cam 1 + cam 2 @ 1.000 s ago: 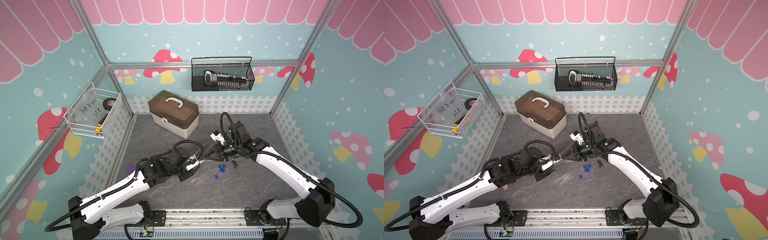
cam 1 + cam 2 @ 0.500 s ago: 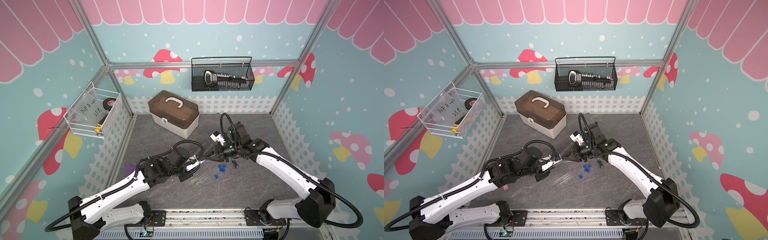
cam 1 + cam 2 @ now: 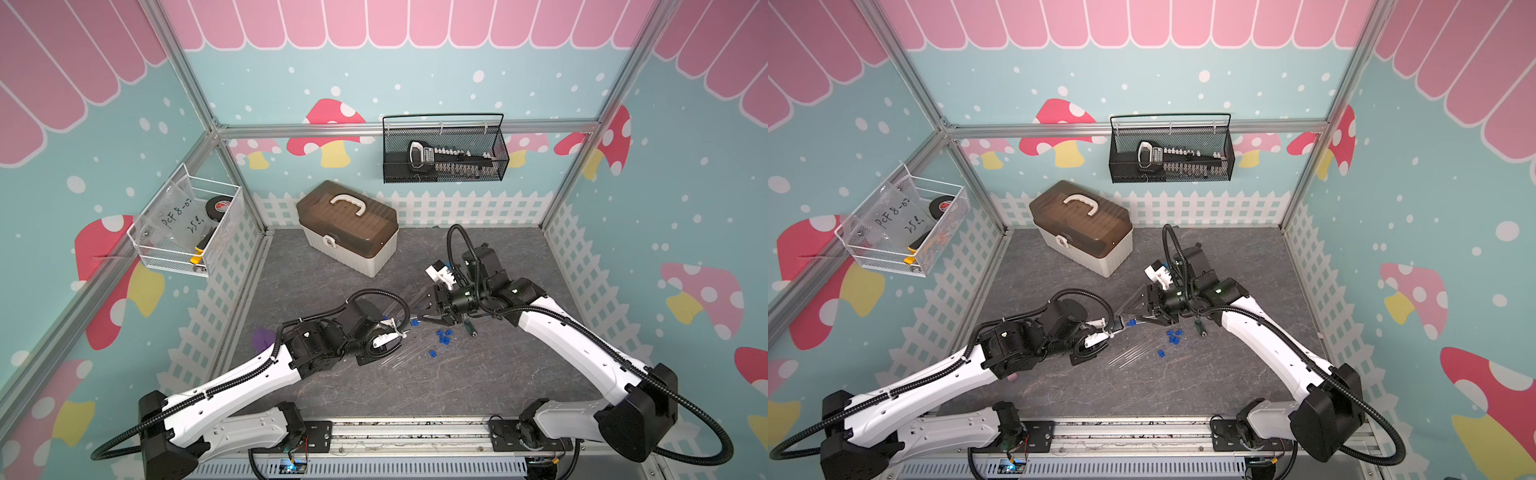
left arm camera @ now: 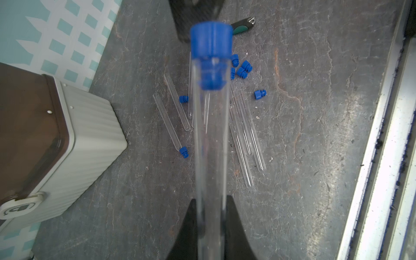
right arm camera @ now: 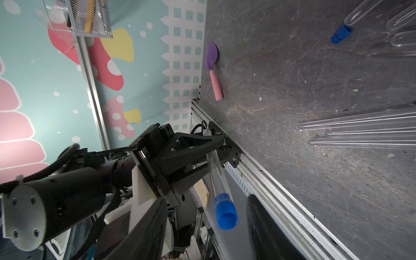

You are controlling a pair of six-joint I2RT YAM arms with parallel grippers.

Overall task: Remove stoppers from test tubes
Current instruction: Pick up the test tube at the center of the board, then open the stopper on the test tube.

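Toolbox (image 3: pixel 347 226) at rear; test tubes (image 4: pixel 167 122) mid-floor

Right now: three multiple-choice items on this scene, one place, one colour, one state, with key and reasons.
1. The toolbox stands: A in the black basket; B at the back of the table, by the fence; C against the front rail.
2. The loose stoppers are: A pink; B yellow; C blue.
3. The left jaws are: A shut on a stoppered test tube; B open above the table; C shut on the toolbox handle.
Key: B, it sits beside the back fence; C, blue plugs lie on the grey table; A, the left wrist view shows them clamping the tube.
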